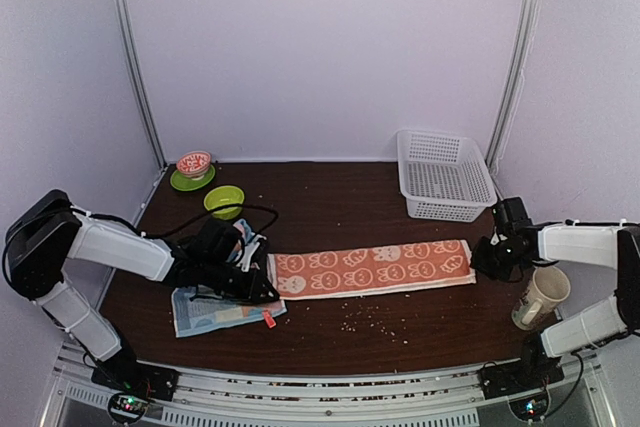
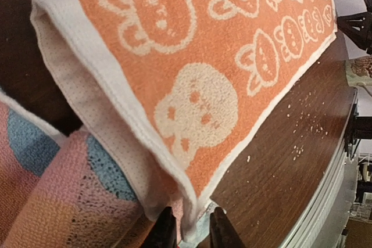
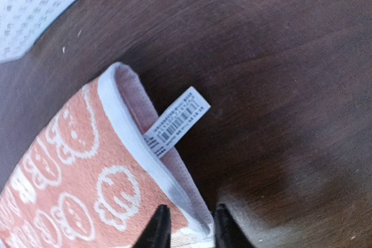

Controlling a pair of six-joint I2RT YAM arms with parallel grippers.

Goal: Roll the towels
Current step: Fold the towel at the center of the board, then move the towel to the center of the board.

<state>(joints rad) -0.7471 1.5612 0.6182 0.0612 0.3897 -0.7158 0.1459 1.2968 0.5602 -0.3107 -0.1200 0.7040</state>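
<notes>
The orange towel [image 1: 372, 268] with white cartoon print lies folded in a long strip across the table's middle. My left gripper [image 1: 262, 290] is at its left end. In the left wrist view the jaws [image 2: 193, 233] stand slightly open, and the towel's [image 2: 192, 56] corner hangs loose between them. My right gripper [image 1: 483, 257] is at the right end, also slightly open [image 3: 186, 230] around the white-edged corner of the towel [image 3: 75, 172], near its label [image 3: 177, 121]. The light-blue towel [image 1: 215, 309] lies crumpled under the left arm, and its pastel dots [image 2: 52, 201] show in the left wrist view.
A white basket [image 1: 443, 175] stands at the back right. A mug [image 1: 541, 297] sits by the right arm. A green bowl [image 1: 224, 201] and a green saucer holding a red bowl [image 1: 193, 172] are at the back left. Crumbs [image 1: 380, 322] dot the table's front.
</notes>
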